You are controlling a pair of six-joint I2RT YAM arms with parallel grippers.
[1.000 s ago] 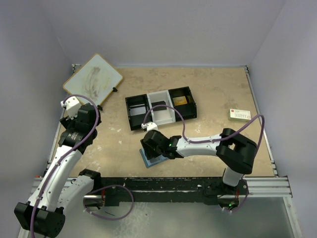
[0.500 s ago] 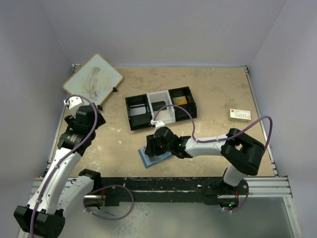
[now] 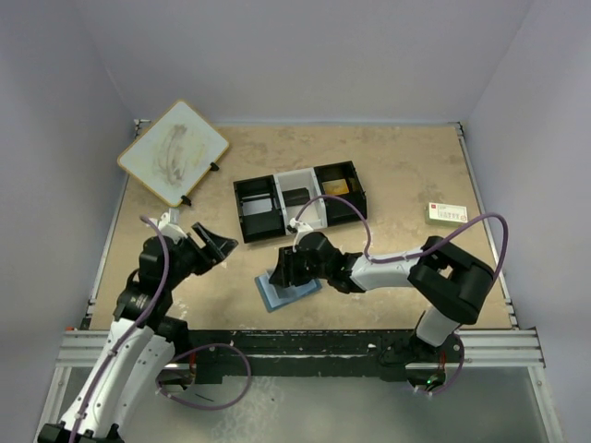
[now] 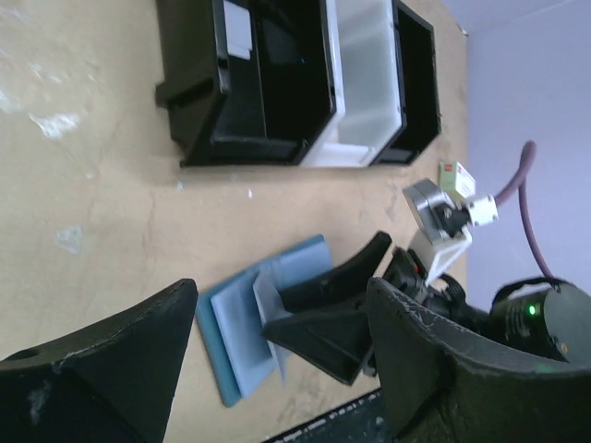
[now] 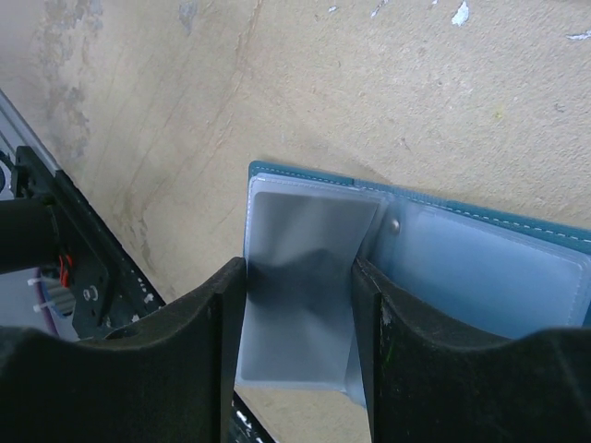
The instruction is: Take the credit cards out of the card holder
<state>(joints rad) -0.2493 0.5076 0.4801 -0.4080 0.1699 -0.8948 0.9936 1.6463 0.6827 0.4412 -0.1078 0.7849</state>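
Down by the front edge of the counter (image 3: pixel 406 166), the blue card holder (image 3: pixel 277 297) (image 5: pixel 480 268) lies open with the right pincer (image 3: pixel 280 275) (image 5: pixel 297 277) on it. That arm's own camera shows its fingers (image 5: pixel 208 369) on each side of a grey flap (image 5: pixel 305 231), and I cannot tell if they squeeze it. The left pincer (image 3: pixel 211 245) (image 4: pixel 282 288) hangs nearby, wide apart, and farther back sit the black-and-white tray (image 3: pixel 254 208) (image 4: pixel 203 111) and, seen only from the top, a white board (image 3: pixel 174 152).

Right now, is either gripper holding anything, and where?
Left gripper holds nothing. Right gripper straddles a grey sheet in the card holder, at its side edges; grip unconfirmed.
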